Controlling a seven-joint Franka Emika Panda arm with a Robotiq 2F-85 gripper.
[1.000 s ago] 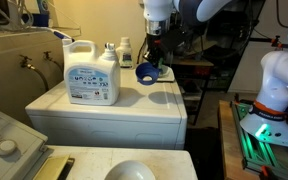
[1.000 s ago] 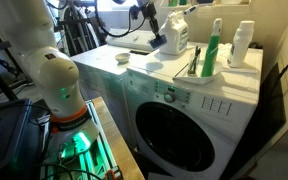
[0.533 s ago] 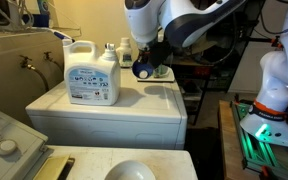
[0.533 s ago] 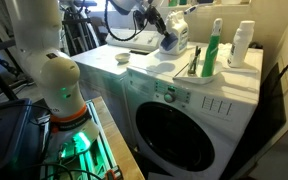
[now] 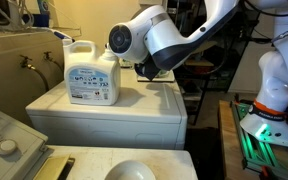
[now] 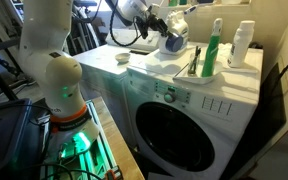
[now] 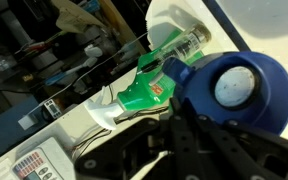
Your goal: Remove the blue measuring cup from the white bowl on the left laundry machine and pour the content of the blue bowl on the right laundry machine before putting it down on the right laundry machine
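My gripper (image 6: 167, 38) is shut on the blue measuring cup (image 6: 173, 43) and holds it tipped on its side above the right laundry machine (image 6: 152, 68). In the wrist view the cup (image 7: 246, 95) fills the right side, with a pale round patch inside it, and my black fingers (image 7: 189, 140) reach up to it. In an exterior view the arm hides the cup, and the gripper (image 5: 146, 70) hangs over the machine's top (image 5: 134, 105) beside the detergent jug. The white bowl (image 5: 132, 171) sits on the left laundry machine (image 5: 94, 160) at the bottom edge.
A large white detergent jug (image 5: 91, 75) stands on the right machine. A green bottle (image 6: 213, 50) and a white bottle (image 6: 243, 45) stand near the wall; the green bottle also shows in the wrist view (image 7: 154, 88). A grey-white unit with a knob (image 5: 4, 142) is at lower left.
The wrist has turned but the gripper has stayed in nearly the same place. The blue cup is still tipped on its side above the right machine.
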